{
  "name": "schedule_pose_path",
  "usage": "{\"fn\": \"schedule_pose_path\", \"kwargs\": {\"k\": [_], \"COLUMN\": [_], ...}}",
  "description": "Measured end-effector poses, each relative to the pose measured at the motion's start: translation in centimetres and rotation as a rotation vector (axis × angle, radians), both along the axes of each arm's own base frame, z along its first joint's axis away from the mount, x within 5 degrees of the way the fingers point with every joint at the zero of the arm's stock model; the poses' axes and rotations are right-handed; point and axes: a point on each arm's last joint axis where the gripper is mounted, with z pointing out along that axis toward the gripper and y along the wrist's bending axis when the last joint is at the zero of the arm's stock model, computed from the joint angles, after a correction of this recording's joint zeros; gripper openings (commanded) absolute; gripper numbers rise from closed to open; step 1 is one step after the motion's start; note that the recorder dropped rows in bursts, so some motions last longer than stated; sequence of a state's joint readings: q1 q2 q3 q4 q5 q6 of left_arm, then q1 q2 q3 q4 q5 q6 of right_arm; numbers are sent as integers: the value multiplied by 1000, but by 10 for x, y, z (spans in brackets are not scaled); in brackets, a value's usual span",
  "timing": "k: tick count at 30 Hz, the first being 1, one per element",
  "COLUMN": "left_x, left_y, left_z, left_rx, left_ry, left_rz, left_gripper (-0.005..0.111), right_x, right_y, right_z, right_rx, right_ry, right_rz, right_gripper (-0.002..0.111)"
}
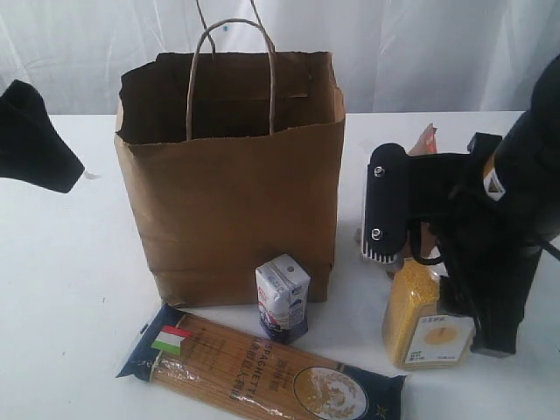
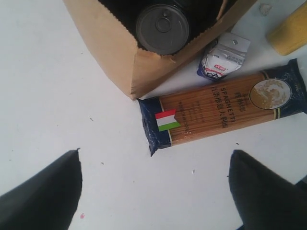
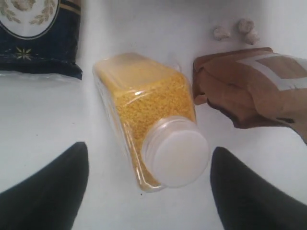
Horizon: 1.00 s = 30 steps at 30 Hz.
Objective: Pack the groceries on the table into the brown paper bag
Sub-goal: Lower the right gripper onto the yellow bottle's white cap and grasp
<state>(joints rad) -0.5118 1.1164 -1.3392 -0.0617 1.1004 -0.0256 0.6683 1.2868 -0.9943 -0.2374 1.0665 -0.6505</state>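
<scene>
**White desk: can in the bag, four groceries outside**

On the white desk (image 1: 61,289), against a pale curtain (image 1: 420,52), the brown bag (image 1: 227,210) stands upright with its mouth open. The left wrist view looks down into it and shows a tin can (image 2: 162,28) standing on the bottom. What else the dark inside holds, I cannot tell.

The carton (image 1: 282,296) stands touching or nearly touching the bag's front. The spaghetti (image 1: 262,372) lies flat just in front of the carton. To the right stands the bottle (image 1: 420,319) of yellow grain, with the pouch (image 3: 244,86) just beside it.

The right gripper (image 3: 148,191) hangs over the bottle, partly open and holding nothing. Its fingers (image 3: 43,191) flank the white cap (image 3: 177,151), clear of it on both sides. The left gripper (image 2: 153,191) is spread wide and empty. It is above bare desk near the spaghetti's flag end and the bag's corner.
</scene>
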Motion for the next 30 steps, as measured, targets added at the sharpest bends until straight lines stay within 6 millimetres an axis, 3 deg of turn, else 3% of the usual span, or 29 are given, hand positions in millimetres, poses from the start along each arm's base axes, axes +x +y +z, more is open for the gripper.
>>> {"fn": "schedule_pose_path", "kwargs": {"k": [13, 30], "left_x": [0, 0], "left_y": [0, 0], "left_z": [0, 0], "left_rx": [4, 4], "left_ry": [-1, -1], "left_rz": [-3, -3], "left_gripper": [83, 83], "right_x": [22, 36], "right_y": [-7, 6], "right_z": [-13, -47], "right_rx": [25, 1], "right_ry": [18, 144], "right_rz": [-58, -59], "right_gripper": [66, 66]}}
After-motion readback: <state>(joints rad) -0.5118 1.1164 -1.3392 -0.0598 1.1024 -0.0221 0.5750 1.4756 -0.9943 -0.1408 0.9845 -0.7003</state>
